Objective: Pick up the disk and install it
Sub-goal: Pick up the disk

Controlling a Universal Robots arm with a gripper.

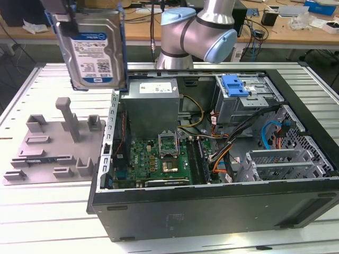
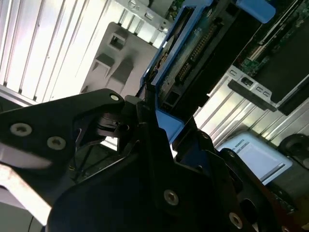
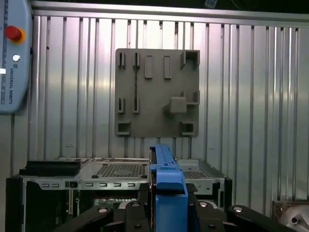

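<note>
The disk [image 1: 94,50], a flat silver rectangle framed in blue plastic (glossy label facing out), hangs upright at the exterior view's upper left, higher in frame than the grey moulded fixture [image 1: 53,145] beside the open metal case [image 1: 212,206]. The jaws of the black gripper [image 3: 168,203] clamp its blue edge.

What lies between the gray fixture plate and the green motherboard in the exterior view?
In the exterior view, the computer case's side wall stands between the gray fixture plate and the green motherboard.
</note>
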